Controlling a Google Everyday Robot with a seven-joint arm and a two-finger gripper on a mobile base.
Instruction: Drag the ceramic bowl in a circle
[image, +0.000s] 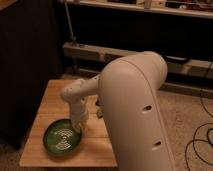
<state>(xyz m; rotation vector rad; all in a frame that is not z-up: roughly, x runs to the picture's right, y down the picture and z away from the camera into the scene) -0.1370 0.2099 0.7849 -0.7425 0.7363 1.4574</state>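
Camera view, tool (78, 127) at rim of round green bowl (59, 141), wooden table (49, 102)

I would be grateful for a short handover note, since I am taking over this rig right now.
Gripper: lowered at the right rim of the ceramic bowl, apparently in contact with it.
Bowl: upright on the front left part of the wooden table, close to the front edge.
Done: the gripper has been brought to the bowl. How much of the circle has been traced cannot be told from this view.
Left: drag the bowl round in a circle, keeping it off the table's front and left edges, then let go.
Note: the robot's arm hides the table's right side.
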